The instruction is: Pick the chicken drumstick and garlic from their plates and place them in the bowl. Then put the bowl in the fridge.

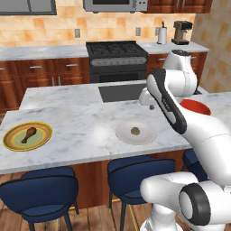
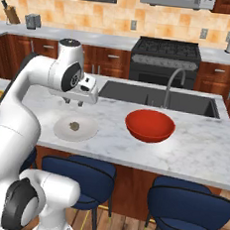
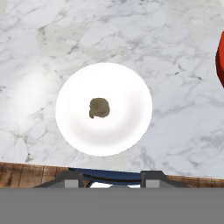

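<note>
The garlic (image 1: 135, 131) (image 2: 74, 126) (image 3: 99, 108), a small grey-brown lump, lies in the middle of the white plate (image 1: 122, 135) (image 2: 60, 130) (image 3: 127, 131) on the marble island. My gripper (image 1: 151, 107) (image 2: 73, 102) (image 3: 111, 179) hovers above that plate, pointing down, open and holding nothing. At the island's left, the brown chicken drumstick (image 1: 29, 134) rests on the green plate with a yellow rim (image 1: 11, 140). The red bowl (image 1: 195, 107) (image 2: 150, 125) (image 3: 220, 57) stands to the right of the white plate and holds nothing that I can see. The fridge is out of view.
A sink (image 2: 158, 99) with a tall faucet (image 2: 172, 85) lies behind the bowl. Blue stools (image 1: 38, 189) (image 2: 187, 208) stand along the island's near edge. A stove (image 1: 116, 48) and a coffee machine (image 1: 182, 31) sit on the back counter.
</note>
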Motion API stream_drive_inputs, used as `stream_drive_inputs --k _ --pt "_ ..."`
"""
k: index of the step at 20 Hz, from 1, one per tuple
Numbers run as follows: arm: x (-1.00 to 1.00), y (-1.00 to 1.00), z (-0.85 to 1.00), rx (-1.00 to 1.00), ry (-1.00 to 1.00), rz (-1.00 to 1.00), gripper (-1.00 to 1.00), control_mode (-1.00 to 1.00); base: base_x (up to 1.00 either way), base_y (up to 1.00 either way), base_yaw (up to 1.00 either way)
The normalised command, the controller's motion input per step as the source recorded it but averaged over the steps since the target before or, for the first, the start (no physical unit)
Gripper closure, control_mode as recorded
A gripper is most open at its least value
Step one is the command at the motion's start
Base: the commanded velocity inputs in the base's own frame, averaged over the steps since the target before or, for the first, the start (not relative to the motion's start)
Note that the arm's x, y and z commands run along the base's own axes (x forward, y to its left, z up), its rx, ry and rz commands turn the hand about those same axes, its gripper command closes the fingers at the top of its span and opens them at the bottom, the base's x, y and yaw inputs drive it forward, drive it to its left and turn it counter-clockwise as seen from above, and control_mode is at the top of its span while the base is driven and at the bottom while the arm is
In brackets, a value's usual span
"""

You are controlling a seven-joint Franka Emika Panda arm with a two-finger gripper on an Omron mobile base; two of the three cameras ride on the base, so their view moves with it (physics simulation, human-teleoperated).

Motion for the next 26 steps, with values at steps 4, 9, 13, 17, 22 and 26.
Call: stream_drive_inputs --k 4,9,13,17,22,26 --pt "-0.03 0.0 0.0 0.0 0.0 0.0 -1.0 -1.0 0.0 0.0 0.0" --pt "-0.09 0.01 -0.06 -0.01 0.0 0.0 -1.0 -1.0 0.0 0.0 0.0" --pt "-0.16 0.21 -0.34 -0.15 0.0 0.03 -1.0 -1.0 0.0 0.0 0.0" --pt "-0.06 0.33 -0.41 -0.2 0.0 0.12 -1.0 -1.0 0.0 0.0 0.0" --pt "-0.03 0.19 -0.26 -0.02 0.06 0.16 -1.0 -1.0 0.0 0.0 0.0" --pt "0.15 0.25 -0.34 0.0 0.02 0.16 -1.0 -1.0 0.0 0.0 0.0"
